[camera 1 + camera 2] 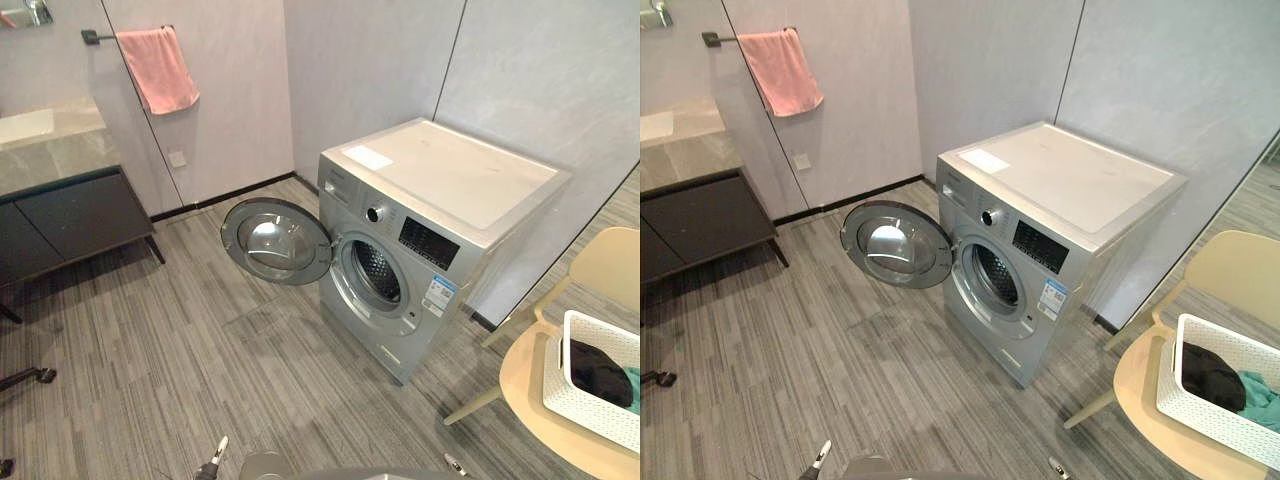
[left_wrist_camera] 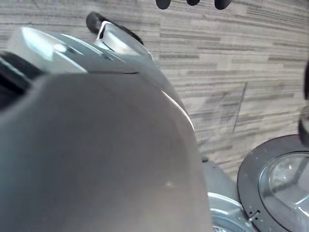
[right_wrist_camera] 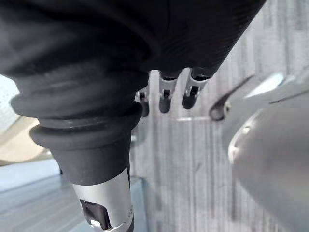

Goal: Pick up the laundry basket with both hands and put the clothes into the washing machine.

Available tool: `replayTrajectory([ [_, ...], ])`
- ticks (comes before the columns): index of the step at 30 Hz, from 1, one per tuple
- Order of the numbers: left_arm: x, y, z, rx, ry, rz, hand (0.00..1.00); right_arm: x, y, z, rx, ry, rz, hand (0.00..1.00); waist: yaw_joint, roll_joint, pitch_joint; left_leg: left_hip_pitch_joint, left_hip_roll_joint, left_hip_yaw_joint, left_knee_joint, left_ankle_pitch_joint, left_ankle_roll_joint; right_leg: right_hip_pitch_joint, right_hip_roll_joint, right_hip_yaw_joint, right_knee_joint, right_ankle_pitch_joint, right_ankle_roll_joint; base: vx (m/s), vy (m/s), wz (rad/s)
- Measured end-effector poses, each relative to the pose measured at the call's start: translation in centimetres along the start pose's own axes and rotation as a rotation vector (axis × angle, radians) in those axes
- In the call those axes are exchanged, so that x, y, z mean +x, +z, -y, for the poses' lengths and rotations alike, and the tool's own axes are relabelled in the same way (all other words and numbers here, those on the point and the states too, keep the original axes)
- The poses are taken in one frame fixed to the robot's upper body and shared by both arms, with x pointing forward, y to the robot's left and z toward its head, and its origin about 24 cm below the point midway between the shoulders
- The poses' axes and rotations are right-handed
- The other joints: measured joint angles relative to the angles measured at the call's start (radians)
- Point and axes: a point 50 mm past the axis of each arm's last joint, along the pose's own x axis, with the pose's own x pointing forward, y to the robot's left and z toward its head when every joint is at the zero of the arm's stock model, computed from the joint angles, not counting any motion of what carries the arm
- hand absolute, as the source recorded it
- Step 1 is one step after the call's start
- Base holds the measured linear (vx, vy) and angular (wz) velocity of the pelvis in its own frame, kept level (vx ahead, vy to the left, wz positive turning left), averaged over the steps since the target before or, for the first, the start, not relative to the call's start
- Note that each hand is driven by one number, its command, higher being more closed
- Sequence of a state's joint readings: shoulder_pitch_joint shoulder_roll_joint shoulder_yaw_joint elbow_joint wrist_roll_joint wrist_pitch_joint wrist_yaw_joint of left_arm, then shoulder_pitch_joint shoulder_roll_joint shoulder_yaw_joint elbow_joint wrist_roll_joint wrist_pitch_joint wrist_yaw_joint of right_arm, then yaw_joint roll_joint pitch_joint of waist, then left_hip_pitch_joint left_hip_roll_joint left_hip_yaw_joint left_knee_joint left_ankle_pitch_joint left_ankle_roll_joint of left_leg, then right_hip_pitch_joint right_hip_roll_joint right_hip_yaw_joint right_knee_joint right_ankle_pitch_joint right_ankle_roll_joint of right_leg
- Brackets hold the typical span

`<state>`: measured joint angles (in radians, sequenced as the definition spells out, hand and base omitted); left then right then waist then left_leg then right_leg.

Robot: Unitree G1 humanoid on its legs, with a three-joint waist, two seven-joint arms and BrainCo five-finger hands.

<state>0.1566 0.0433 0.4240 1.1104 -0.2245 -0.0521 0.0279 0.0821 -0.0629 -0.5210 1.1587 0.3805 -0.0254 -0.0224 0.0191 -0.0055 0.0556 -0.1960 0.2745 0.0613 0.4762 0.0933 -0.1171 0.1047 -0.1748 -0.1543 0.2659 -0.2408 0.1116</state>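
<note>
A white laundry basket (image 1: 578, 398) stands on the seat of a pale wooden chair (image 1: 527, 395) at the lower right. It holds a dark garment (image 1: 598, 372) and a teal one (image 1: 1262, 395). A silver washing machine (image 1: 450, 190) sits in the middle against the wall. Its round door (image 1: 275, 242) is swung wide open to the left and the drum opening (image 1: 378, 272) is dark. My left hand (image 2: 163, 4) and right hand (image 3: 164, 94) hang low beside me, far from the basket. Their fingers are relaxed and hold nothing.
The pale yellow chair (image 1: 615, 265) with the basket stands beside the machine. At the left are a dark low cabinet (image 1: 75, 215) with a stone counter and a pink towel (image 1: 158, 68) on a wall rail. Grey plank floor (image 1: 200, 350) lies before the machine.
</note>
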Motion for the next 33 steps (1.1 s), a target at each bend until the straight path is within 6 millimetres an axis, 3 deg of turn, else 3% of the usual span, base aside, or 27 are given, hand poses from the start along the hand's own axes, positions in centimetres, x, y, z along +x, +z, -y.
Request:
replayTrajectory([
  [1,-0.1,-0.6,0.5,-0.005,-0.011,-0.016,0.0,0.2,1.2,0.1,-0.011,0.0,0.031,0.0,0.005,0.018,0.01,0.002,-0.049,-0.016,0.066,-0.098,-0.028,-0.009,-0.004,0.033,0.006,0.001,-0.002,-0.14,0.105,-0.4],
  [3,-0.4,-1.8,0.8,-0.016,-0.016,-0.043,0.0,0.3,1.8,-0.4,-0.022,0.012,0.048,0.0,0.019,0.052,0.01,0.017,-0.123,-0.028,0.097,-0.228,-0.017,-0.04,0.0,0.089,0.016,0.002,-0.003,-0.11,0.194,-0.61],
  [4,-0.5,-2.3,0.9,0.0,-0.021,-0.062,0.0,0.3,1.7,-0.7,-0.038,0.022,0.038,0.0,0.027,0.067,0.011,0.071,-0.154,-0.049,0.026,-0.318,-0.002,-0.058,0.012,0.128,0.031,0.003,0.003,-0.05,0.235,-0.79],
  [5,-0.6,-2.7,0.6,0.0,-0.015,-0.071,0.0,0.2,0.8,-1.7,-0.059,0.049,0.014,0.0,0.034,0.058,0.01,0.093,-0.189,-0.07,-0.008,-0.37,0.026,-0.076,0.006,0.171,0.034,0.003,0.003,-0.04,0.212,-0.84],
  [6,-0.7,-2.8,0.2,0.001,-0.007,-0.075,0.0,0.1,0.2,-2.3,-0.073,0.068,-0.001,0.0,0.038,0.058,0.008,0.104,-0.209,-0.076,-0.024,-0.376,0.037,-0.076,0.006,0.206,0.021,0.005,0.0,-0.03,0.192,-0.76],
  [7,-0.7,-2.8,-0.1,0.008,0.0,-0.076,0.0,0.1,0.2,-2.6,-0.116,0.085,0.007,0.0,0.044,0.031,-0.002,0.116,-0.233,-0.075,-0.046,-0.379,0.057,-0.076,0.004,0.256,0.003,0.008,-0.004,0.01,0.148,-0.59],
  [8,-0.6,-2.6,-0.4,0.026,0.006,-0.07,0.0,0.0,-0.3,-2.8,-0.153,0.096,-0.006,0.0,0.044,0.032,-0.004,0.126,-0.235,-0.052,-0.065,-0.376,0.061,-0.078,-0.003,0.275,-0.006,0.015,-0.016,0.02,0.121,-0.39],
  [11,-0.6,-2.2,-0.9,0.059,0.014,-0.06,0.0,-0.3,-1.5,-2.8,-0.216,0.114,-0.031,0.0,0.048,0.006,-0.036,0.145,-0.233,-0.025,-0.106,-0.365,0.064,-0.081,-0.004,0.27,-0.03,0.038,-0.029,0.12,0.036,-0.31],
  [13,-0.5,-2.0,-1.1,0.077,0.018,-0.055,0.0,-0.4,-2.1,-2.4,-0.214,0.109,-0.046,0.0,0.047,-0.005,-0.062,0.156,-0.23,-0.02,-0.154,-0.347,0.064,-0.081,-0.004,0.255,-0.062,0.058,-0.016,0.16,-0.023,-0.1],
  [16,-0.2,-1.1,-0.1,0.112,-0.013,-0.033,0.0,-0.7,-3.1,-0.8,-0.191,0.068,-0.073,0.0,0.047,-0.011,-0.093,0.179,-0.224,-0.032,-0.256,-0.298,0.053,-0.074,0.001,0.203,-0.108,0.084,-0.013,0.23,-0.078,0.1],
  [21,0.0,-0.3,2.9,0.12,-0.088,-0.006,0.0,-0.7,-3.1,0.5,-0.12,0.021,-0.078,0.0,0.047,0.018,-0.104,0.227,-0.22,-0.087,-0.303,-0.25,0.035,-0.038,0.007,0.151,-0.102,0.086,-0.012,0.19,-0.061,0.21],
  [23,-0.1,0.0,4.4,0.121,-0.126,0.004,0.0,-0.6,-2.4,0.2,-0.133,0.036,-0.051,0.0,0.049,0.034,-0.095,0.242,-0.206,-0.08,-0.301,-0.25,0.035,-0.079,0.019,0.153,-0.005,0.086,-0.011,0.06,-0.018,-0.14],
  [26,0.1,0.9,4.7,0.12,-0.133,0.03,0.0,-0.6,-1.4,-2.0,-0.143,0.101,0.003,0.0,0.047,0.004,-0.058,0.248,-0.202,-0.014,-0.288,-0.23,0.031,-0.273,0.007,0.172,0.316,0.086,0.003,-0.01,-0.011,-0.47],
  [28,0.2,1.4,4.0,0.084,-0.104,0.04,0.0,-0.6,-0.6,-3.2,-0.153,0.139,0.038,0.0,0.053,-0.002,-0.016,0.272,-0.179,0.05,-0.286,-0.231,0.031,-0.322,-0.001,0.181,0.391,0.101,-0.001,-0.02,-0.081,-0.83],
  [29,0.2,1.4,3.8,0.072,-0.097,0.04,0.0,-0.6,-0.4,-3.7,-0.151,0.15,0.046,0.0,0.053,-0.005,-0.009,0.278,-0.169,0.057,-0.287,-0.231,0.031,-0.332,-0.003,0.17,0.411,0.1,-0.025,-0.04,-0.093,-0.89],
  [30,0.3,1.6,3.7,0.063,-0.094,0.045,0.0,-0.6,0.0,-4.0,-0.15,0.162,0.064,0.0,0.05,-0.015,0.002,0.284,-0.162,0.081,-0.283,-0.231,0.031,-0.37,-0.056,0.148,0.49,0.066,-0.07,-0.04,-0.08,-0.48],
  [33,0.3,1.6,3.9,0.06,-0.099,0.047,0.0,-0.6,0.0,-3.2,-0.134,0.136,0.074,0.0,0.05,-0.007,0.006,0.295,-0.133,0.087,-0.26,-0.231,0.031,-0.367,-0.174,0.133,0.497,0.075,-0.086,-0.01,-0.18,-0.27],
])
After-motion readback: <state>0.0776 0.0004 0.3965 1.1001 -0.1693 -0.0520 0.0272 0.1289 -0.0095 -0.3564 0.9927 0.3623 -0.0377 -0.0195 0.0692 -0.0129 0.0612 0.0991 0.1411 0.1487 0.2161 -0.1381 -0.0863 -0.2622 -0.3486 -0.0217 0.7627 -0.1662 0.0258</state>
